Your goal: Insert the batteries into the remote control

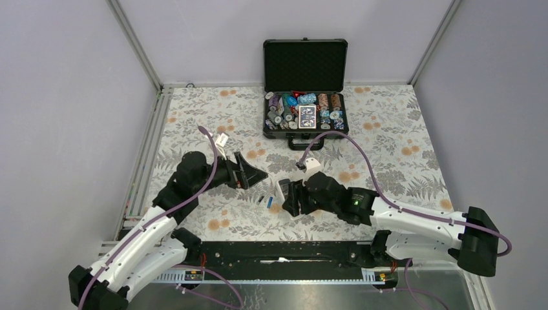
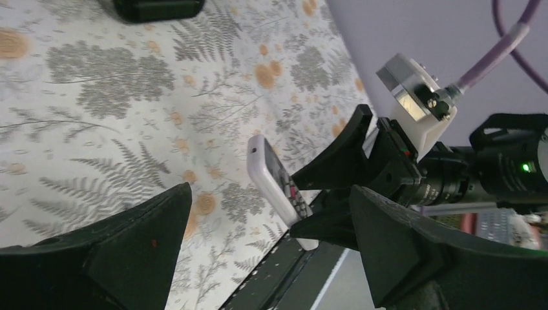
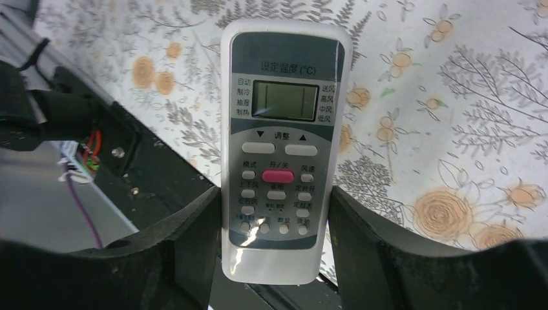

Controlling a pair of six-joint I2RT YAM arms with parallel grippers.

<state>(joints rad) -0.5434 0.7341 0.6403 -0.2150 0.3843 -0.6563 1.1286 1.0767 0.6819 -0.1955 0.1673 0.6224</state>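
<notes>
My right gripper [image 1: 292,197] is shut on the lower end of the white remote control [image 1: 282,187]. In the right wrist view the remote [image 3: 281,129] stands between the fingers [image 3: 174,245], held off the table with its display and buttons facing the camera. My left gripper [image 1: 256,175] is open and empty, just left of the remote. In the left wrist view [image 2: 271,258] the remote [image 2: 274,177] shows edge-on between the right gripper's black fingers. Two small batteries lie on the cloth below the left gripper, one dark [image 1: 261,199] and one blue [image 1: 274,208]. The remote's back is hidden.
An open black case [image 1: 305,64] holding poker chips and a card deck stands at the back centre. A black rail [image 1: 284,253] runs along the near table edge. Metal frame posts and grey walls enclose the floral cloth.
</notes>
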